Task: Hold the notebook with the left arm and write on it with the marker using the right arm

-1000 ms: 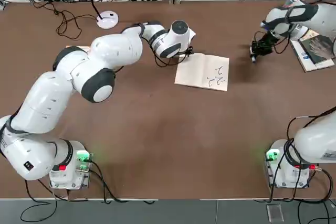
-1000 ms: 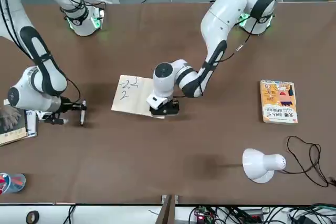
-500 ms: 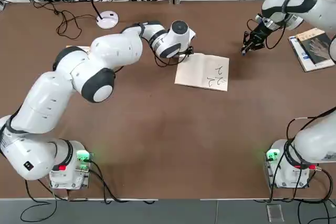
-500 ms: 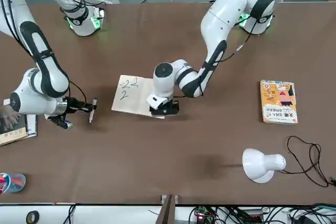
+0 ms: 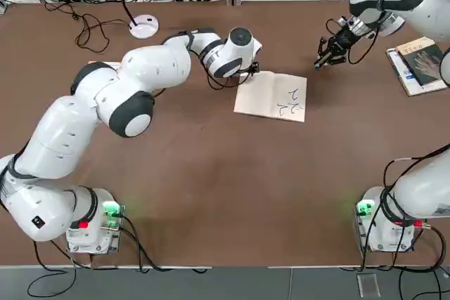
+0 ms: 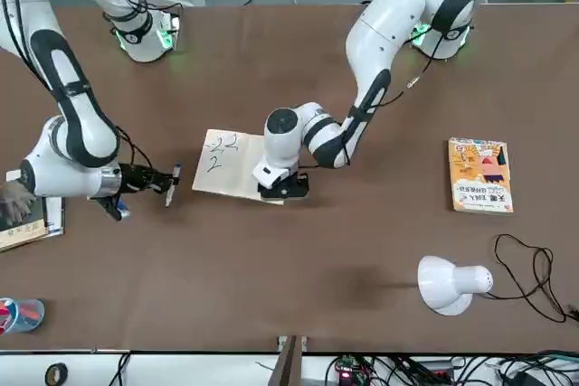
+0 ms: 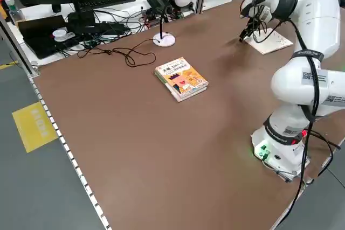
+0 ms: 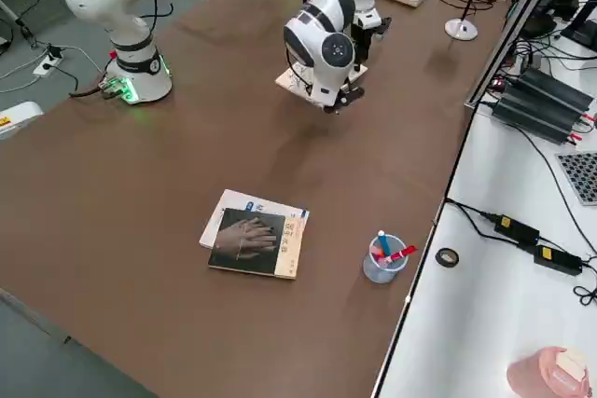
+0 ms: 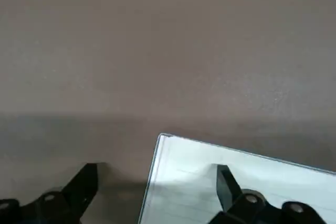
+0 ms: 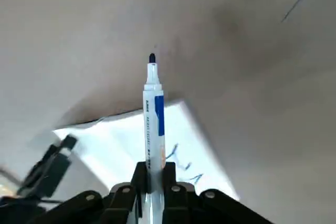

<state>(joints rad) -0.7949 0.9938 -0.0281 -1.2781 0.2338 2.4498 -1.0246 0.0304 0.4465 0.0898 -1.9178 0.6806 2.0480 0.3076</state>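
Observation:
The cream-white notebook [image 5: 271,96] lies flat mid-table with dark scribbles on its right half, and it also shows in the front view [image 6: 228,164]. My left gripper [image 5: 247,68] is set down at its far left corner. In the left wrist view it is open [image 9: 157,184], with one finger on the page [image 9: 247,182] and the other on bare table. My right gripper [image 5: 323,57] hovers just off the notebook's right edge, shut on the marker [image 10: 153,119]. The marker's dark tip points toward bare table.
A grey photo-cover book [image 5: 422,64] lies at the table's right edge, behind the right gripper. A clear cup of pens [image 8: 382,258] stands near it. A yellow-orange book [image 6: 479,175] and a white desk lamp [image 6: 448,284] are on the left arm's side.
My right gripper has swung from beside the grey-cover book toward the notebook, carrying the marker. The left arm and the notebook have not moved.

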